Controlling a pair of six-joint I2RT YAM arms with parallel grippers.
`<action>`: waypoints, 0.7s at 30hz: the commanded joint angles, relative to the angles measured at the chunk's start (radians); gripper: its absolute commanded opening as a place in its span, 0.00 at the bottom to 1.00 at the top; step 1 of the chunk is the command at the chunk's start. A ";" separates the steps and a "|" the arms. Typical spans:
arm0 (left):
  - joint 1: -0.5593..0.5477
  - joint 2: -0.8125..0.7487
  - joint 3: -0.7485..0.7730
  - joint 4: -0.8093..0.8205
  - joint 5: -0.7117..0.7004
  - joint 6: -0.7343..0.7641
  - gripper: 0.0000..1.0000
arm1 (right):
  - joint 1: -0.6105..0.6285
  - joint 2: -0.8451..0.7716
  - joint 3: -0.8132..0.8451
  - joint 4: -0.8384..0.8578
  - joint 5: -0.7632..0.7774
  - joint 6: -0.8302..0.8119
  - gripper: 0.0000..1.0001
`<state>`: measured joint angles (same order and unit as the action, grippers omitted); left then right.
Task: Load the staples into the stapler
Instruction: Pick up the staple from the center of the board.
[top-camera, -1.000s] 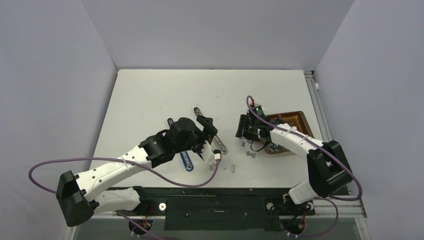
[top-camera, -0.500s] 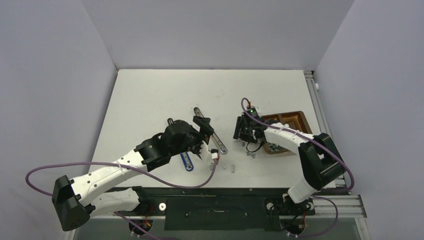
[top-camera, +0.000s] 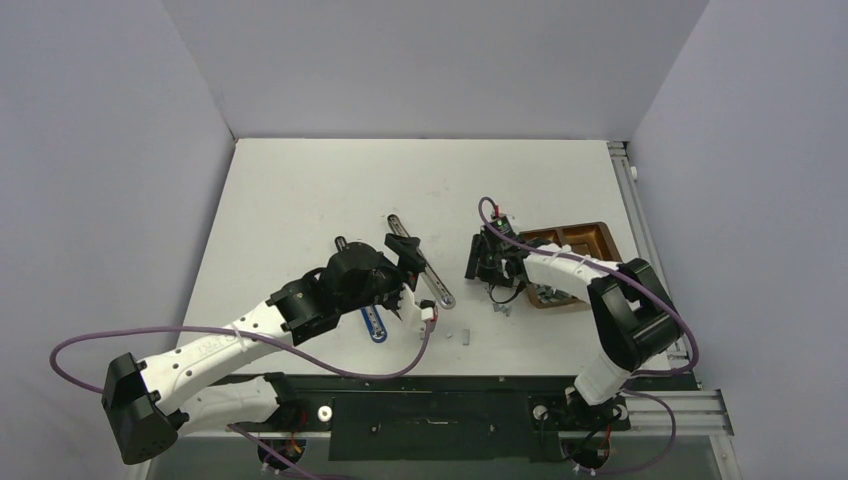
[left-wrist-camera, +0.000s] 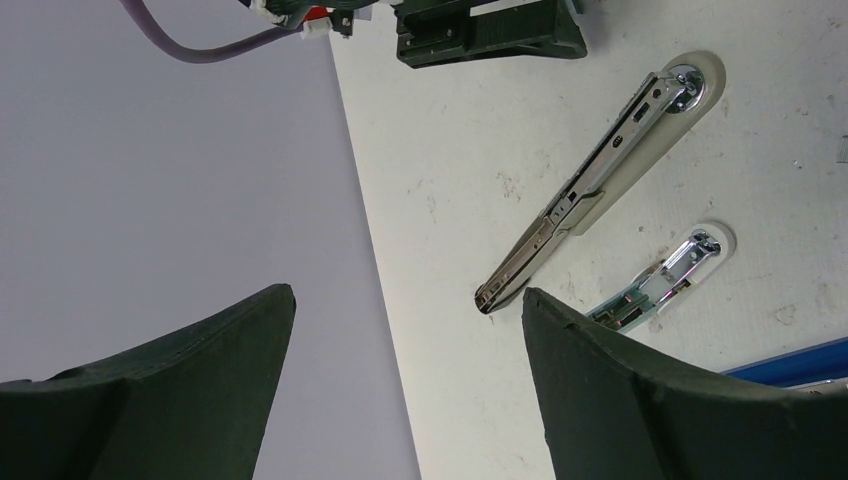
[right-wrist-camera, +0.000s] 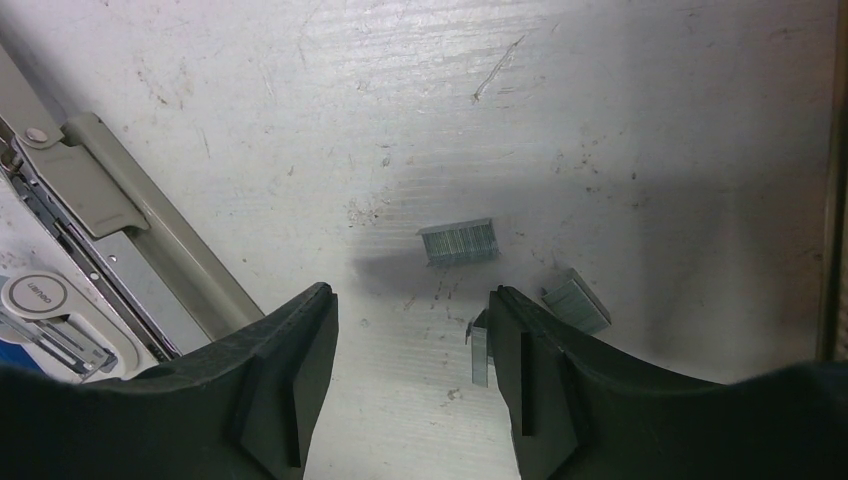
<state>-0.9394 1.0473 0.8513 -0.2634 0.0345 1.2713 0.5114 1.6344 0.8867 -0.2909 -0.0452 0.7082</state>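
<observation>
The stapler (top-camera: 398, 225) lies swung open as a long grey-and-chrome bar (left-wrist-camera: 600, 170) left of the table's middle; its grey arm (right-wrist-camera: 150, 235) also runs along the left edge of the right wrist view. Three short silvery staples strips lie on the table: one (right-wrist-camera: 458, 241) just beyond my right gripper (right-wrist-camera: 410, 300), one (right-wrist-camera: 577, 300) to the right, and one (right-wrist-camera: 480, 355) standing against the inner side of the right finger. That gripper (top-camera: 487, 270) hangs open over them, holding nothing. My left gripper (left-wrist-camera: 408, 295) stands wide open and empty beside the stapler (top-camera: 412, 285).
A blue stapler (top-camera: 375, 322) lies near the left gripper, and a small chrome-and-teal part (left-wrist-camera: 660, 280) sits beside the open bar. A brown tray (top-camera: 590, 235) stands right of the right gripper. More staple strips (top-camera: 465, 335) lie toward the near edge.
My right gripper has shifted a little to the left, lower over the staples. The left arm's elbow has swung slightly; its gripper stays by the stapler.
</observation>
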 joint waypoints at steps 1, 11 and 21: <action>0.007 -0.025 0.002 0.053 0.022 0.001 0.82 | -0.005 0.023 0.040 0.033 0.010 -0.003 0.56; 0.005 -0.041 -0.009 0.051 0.028 0.008 0.82 | -0.008 0.073 0.101 0.008 0.039 -0.038 0.56; 0.004 -0.044 -0.020 0.061 0.033 0.014 0.81 | -0.004 0.128 0.171 0.000 0.042 -0.069 0.56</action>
<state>-0.9394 1.0248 0.8379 -0.2470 0.0471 1.2808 0.5095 1.7355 0.9993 -0.2928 -0.0299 0.6640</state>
